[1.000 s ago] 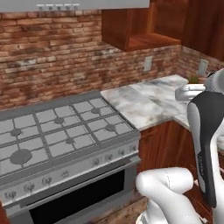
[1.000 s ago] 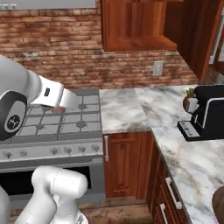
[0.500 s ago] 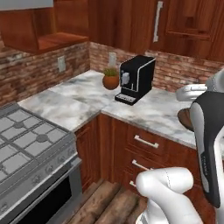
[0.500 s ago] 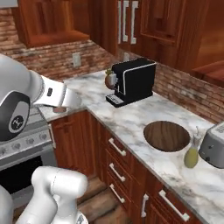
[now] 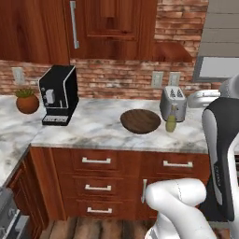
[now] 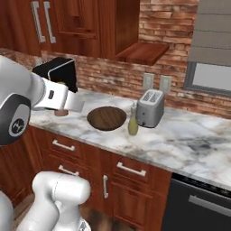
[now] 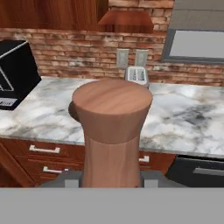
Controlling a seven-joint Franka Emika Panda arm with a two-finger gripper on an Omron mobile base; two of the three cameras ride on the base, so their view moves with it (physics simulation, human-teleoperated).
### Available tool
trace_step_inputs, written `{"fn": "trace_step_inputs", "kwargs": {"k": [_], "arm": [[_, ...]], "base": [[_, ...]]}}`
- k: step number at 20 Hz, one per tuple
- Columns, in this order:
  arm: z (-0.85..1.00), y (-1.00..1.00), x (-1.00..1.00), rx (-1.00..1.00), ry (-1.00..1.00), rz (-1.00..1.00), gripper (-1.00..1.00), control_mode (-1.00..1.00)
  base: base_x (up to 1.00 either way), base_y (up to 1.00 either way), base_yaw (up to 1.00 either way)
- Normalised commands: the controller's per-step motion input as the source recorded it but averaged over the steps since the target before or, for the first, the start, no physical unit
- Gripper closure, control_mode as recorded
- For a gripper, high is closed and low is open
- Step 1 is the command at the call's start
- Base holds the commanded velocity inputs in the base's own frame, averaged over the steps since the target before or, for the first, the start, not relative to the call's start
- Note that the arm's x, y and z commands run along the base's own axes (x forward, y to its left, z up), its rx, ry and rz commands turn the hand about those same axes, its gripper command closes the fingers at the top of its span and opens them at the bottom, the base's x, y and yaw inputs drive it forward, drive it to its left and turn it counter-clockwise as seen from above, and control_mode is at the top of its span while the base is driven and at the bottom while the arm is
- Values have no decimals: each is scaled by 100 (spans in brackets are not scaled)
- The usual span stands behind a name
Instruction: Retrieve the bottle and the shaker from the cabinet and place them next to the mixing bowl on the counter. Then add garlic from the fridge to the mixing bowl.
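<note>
brown wood right in front of the hand camera: that's the shaker (image 7: pixel 112 131), upright and close because my fingers are pinched on its lower body, with the paler top up so it can be stood down as it is. the finger tips themselves show on either side of it, so i judge the grip from how it sits square between them.

the bottle (image 5: pixel 171 122) already stands on the counter (image 5: pixel 98 126), just beside the mixing bowl (image 5: pixel 140 121) and in front of the toaster (image 5: pixel 173 102). from the right base view the bottle (image 6: pixel 133 124) sits between the bowl (image 6: pixel 107 118) and the toaster (image 6: pixel 149 108), close to both.

so i take it i'm carrying the second item over. the free marble in front of the bowl looks the sensible spot: near the bowl, away from the bottle so i don't knock that thin neck. the coffee machine (image 5: pixel 58 94) is well apart to the left and no concern.

garlic from the fridge is not yet done; the bowl looks empty.
</note>
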Motion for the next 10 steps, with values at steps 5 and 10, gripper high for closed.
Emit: {"fn": "trace_step_inputs", "kwargs": {"k": [5, 10], "arm": [[0, 0, 0, 0, 0, 0, 100, 100], [0, 0, 0, 0, 0, 0, 100, 100]], "base": [[31, 0, -45], [66, 6, -24]]}}
